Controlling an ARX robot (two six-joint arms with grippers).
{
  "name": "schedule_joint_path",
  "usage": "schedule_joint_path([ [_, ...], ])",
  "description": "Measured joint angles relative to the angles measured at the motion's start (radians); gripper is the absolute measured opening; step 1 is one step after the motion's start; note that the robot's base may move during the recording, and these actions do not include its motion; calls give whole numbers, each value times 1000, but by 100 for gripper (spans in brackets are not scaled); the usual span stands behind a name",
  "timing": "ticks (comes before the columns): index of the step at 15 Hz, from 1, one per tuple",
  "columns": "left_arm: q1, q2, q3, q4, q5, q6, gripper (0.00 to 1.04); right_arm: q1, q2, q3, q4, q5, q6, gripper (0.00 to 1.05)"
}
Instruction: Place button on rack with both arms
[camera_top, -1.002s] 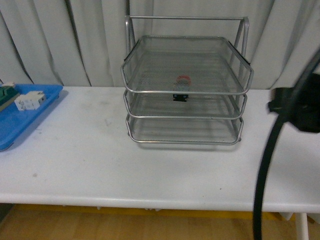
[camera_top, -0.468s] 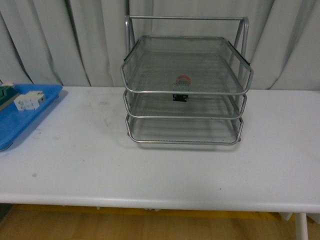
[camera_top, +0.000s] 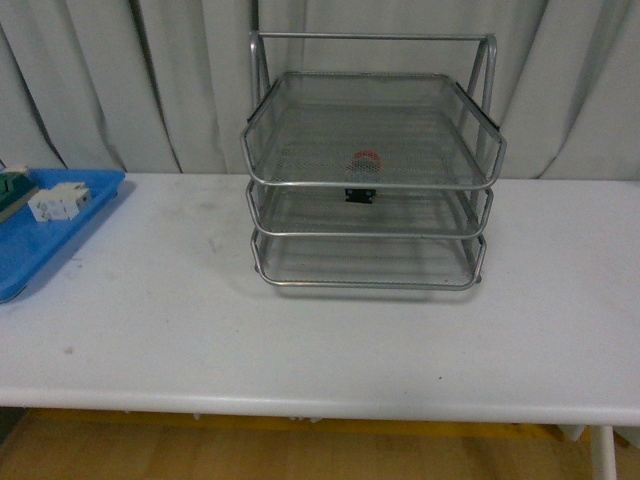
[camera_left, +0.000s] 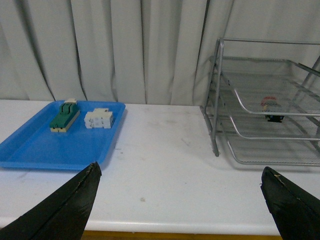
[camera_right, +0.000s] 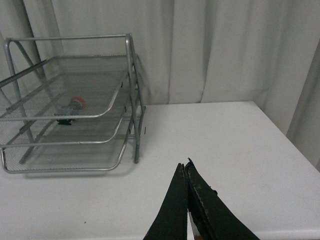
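At the right edge of the front view, where a black arm and its thick cable crossed the frame a second ago, only bare table and curtain show now; that arm had already gone half a second ago, and nothing else has shifted since. The rack (camera_top: 372, 165) stands in the upper middle of that view, and the button (camera_top: 365, 170) sits where it was, inside the rack behind the front rim of the top tray, its red cap showing through the mesh and its dark body just under the rim wire; which tier it rests on cannot be told for sure.

The white table (camera_top: 320, 340) carries a few faint marks and a dark speck or two. Pale grey curtains hang in folds behind it across every view, and a strip of wooden floor shows along the bottom of the front view. A blue tray (camera_top: 45, 235) lies at the far left, well apart from the rack, holding a white block (camera_top: 58, 200) and a green block (camera_top: 12, 190).

Seen from the left wrist, the left gripper (camera_left: 182, 200) has its two black fingers (camera_left: 60, 210) spread wide to the lower corners of the frame, with nothing between them, hanging above the table. Seen from the right wrist, the right gripper (camera_right: 187, 172) has its fingers pressed together at the tips, empty, above the table near the rack
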Motion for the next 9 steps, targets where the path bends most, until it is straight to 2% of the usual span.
schedule_joint_path([
  [9,0,0,0,0,0,0,98,0,-333,0,-306,0,0,2],
])
